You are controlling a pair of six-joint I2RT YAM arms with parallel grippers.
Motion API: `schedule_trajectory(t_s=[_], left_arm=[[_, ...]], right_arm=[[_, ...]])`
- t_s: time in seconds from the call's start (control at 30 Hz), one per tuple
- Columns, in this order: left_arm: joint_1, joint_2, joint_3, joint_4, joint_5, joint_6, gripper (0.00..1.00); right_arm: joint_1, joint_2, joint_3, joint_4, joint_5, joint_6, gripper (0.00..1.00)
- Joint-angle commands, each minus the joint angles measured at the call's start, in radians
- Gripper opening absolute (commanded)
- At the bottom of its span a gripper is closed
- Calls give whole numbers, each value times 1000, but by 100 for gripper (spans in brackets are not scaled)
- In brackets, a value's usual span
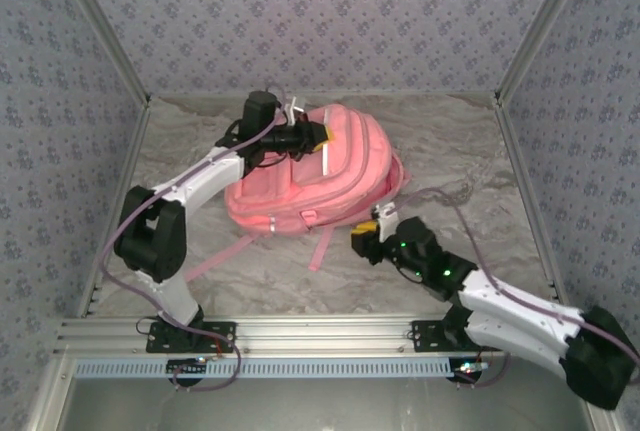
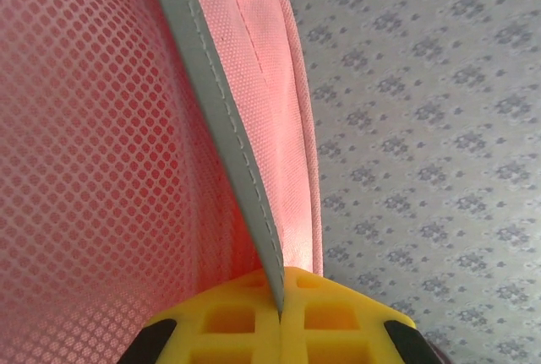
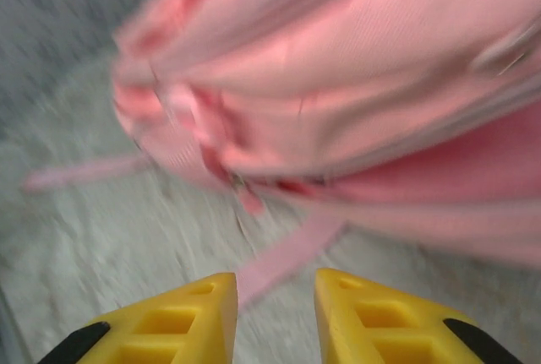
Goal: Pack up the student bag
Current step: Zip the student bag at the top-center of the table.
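Top external view shows us the student bag (image 1: 310, 176) lying at the centre of the frame on the marbled table (image 1: 450, 161), its straps trailing toward the lower edge. The left gripper (image 1: 318, 136) sits at a grey-trimmed edge on the bag. In the left wrist view its yellow fingers are pressed together on a thin grey trim (image 2: 224, 102) that runs up the middle of the frame, with a pink mesh panel (image 2: 84, 170) to the left.

The right gripper (image 1: 368, 236) is just below and right of the bag. In the right wrist view its fingers are spread with nothing between them, and a loose strap (image 3: 287, 254) lies just above the gap. That picture is blurred, so we cannot tell how close the strap really is.

We judge the left pinch to be the weak point. It holds only a narrow edge of soft fabric, so a hard pull could slide the trim out and let the opening fall shut. Nothing anchors the bag, so a pull could also drag it across the table. The right fingers could snag the strap instead of the bag's edge.
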Motion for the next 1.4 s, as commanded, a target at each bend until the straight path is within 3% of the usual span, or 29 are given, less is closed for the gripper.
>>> schedule_trajectory(t_s=[0.0, 0.2, 0.33, 0.67, 0.87, 1.0, 1.17, 1.37], left_arm=[[3, 36, 44, 18, -44, 20, 0], [10, 86, 67, -21, -84, 42, 0], [27, 108, 73, -24, -82, 42, 0], [68, 134, 44, 21, -62, 15, 0], [69, 142, 50, 27, -51, 7, 0], [67, 146, 47, 36, -46, -2, 0], [67, 151, 43, 39, -43, -5, 0], [62, 158, 41, 42, -40, -10, 0]], right_arm=[[43, 163, 18, 102, 128, 16, 33], [108, 499, 177, 176, 131, 70, 40], [132, 615, 245, 238, 113, 82, 44], [155, 776, 324, 283, 141, 89, 48], [155, 813, 311, 307, 268, 48, 49], [168, 849, 282, 453, 310, -84, 49], [189, 924, 184, 810, 338, -258, 44], [186, 995, 197, 829, 402, -262, 38]])
